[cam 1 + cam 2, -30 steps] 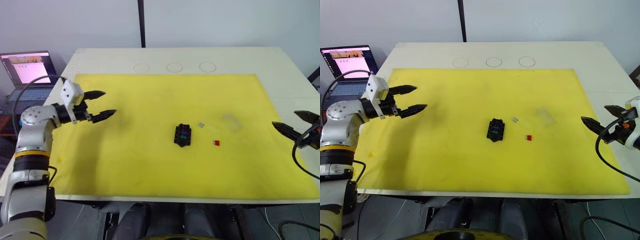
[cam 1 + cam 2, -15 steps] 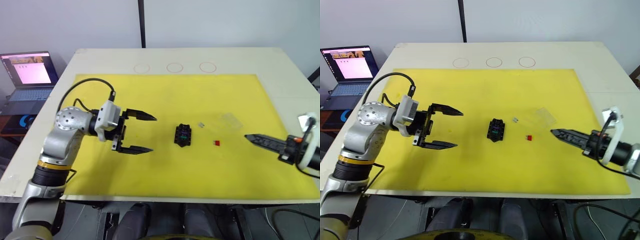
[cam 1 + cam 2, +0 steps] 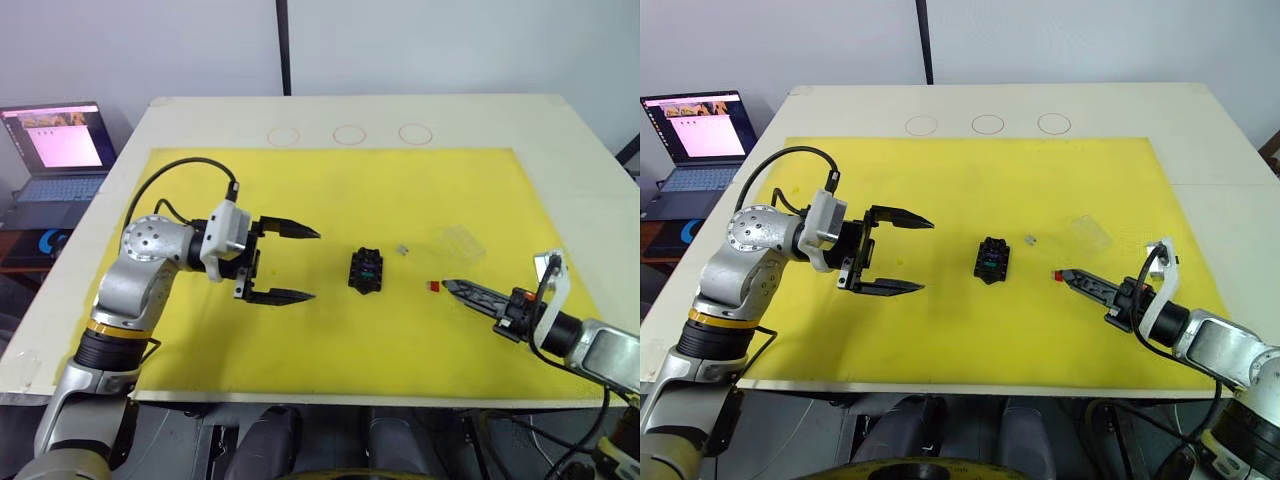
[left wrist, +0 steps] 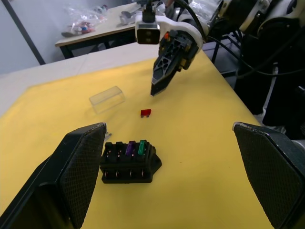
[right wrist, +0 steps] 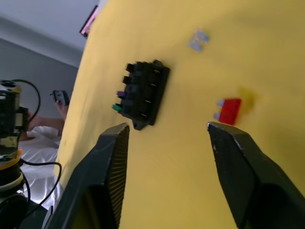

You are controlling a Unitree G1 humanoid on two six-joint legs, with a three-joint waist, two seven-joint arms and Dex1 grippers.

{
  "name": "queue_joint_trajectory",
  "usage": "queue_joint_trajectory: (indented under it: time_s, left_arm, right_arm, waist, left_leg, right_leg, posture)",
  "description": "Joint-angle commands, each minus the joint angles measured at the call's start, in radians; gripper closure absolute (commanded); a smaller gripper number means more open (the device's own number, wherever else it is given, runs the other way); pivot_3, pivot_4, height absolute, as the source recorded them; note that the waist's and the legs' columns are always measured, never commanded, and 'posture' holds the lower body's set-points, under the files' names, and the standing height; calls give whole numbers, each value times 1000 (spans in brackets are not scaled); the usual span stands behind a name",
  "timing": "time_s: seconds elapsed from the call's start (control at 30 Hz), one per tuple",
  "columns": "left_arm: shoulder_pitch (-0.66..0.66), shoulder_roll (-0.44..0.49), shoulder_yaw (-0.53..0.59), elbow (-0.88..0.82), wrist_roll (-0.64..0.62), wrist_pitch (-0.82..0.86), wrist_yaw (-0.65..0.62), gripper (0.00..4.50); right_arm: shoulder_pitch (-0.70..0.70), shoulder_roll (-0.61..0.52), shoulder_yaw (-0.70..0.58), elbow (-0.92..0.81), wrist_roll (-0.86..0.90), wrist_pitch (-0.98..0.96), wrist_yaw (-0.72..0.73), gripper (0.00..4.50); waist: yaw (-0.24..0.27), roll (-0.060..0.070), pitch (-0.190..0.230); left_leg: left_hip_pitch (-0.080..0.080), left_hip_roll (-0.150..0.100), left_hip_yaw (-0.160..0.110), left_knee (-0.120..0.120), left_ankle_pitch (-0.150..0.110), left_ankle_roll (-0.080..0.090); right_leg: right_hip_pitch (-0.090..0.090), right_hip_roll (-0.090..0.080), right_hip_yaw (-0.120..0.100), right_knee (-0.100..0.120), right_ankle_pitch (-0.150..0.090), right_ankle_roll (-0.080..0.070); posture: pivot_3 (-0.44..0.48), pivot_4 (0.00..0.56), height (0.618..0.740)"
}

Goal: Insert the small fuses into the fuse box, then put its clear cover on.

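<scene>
Right wrist view shows the red fuse [image 5: 230,110] lying flat on the yellow mat [image 3: 330,195] between the spread fingers of the right gripper [image 3: 1064,274], which holds nothing. Tiny, light and stiff, it looks apt to skid; pinching its plastic body seems safest. Left gripper [image 3: 298,264] gapes wide, empty, near the fuse box [image 3: 367,270]. Count: two fuses seated, one purple [image 4: 129,148], one green [image 4: 142,147]; one grey fuse [image 3: 403,249] loose; one cover [image 3: 460,240] beyond.

Matt yellow foam-like mat [image 3: 300,330], matt black moulded plastic fuse box [image 4: 129,162], glossy transparent plastic cover [image 4: 106,98], textured black gripper pads [image 4: 81,171].
</scene>
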Motion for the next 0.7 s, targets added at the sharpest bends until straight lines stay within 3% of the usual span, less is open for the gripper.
queue_joint_trajectory:
  time_s: [0.03, 0.3, 0.7]
  left_arm:
    - [-1, 8, 1, -45, -10, 7, 6, 0]
    - [-7, -7, -13, -54, -12, 16, 9, 0]
    - [-22, -16, -22, -32, -3, 10, -2, 0]
  right_arm:
    - [28, 19, 33, -3, 134, -90, -110, 1613]
    - [94, -16, 165, 23, 310, -297, -296, 1613]
    - [149, -74, 309, 34, 401, -496, -383, 1613]
  waist:
    - [-2, 0, 0]
    - [-6, 1, 0]
    - [-7, 1, 0]
  left_leg:
    - [0, 0, 0, 0, 0, 0]
    - [1, 0, 0, 0, 0, 0]
    - [1, 0, 1, 0, 0, 0]
  right_leg:
    - [0, 0, 0, 0, 0, 0]
    - [0, 0, 1, 0, 0, 0]
    - [1, 1, 1, 0, 0, 0]
  posture:
    - [0, 150, 740]
    - [0, 150, 740]
    - [0, 150, 740]
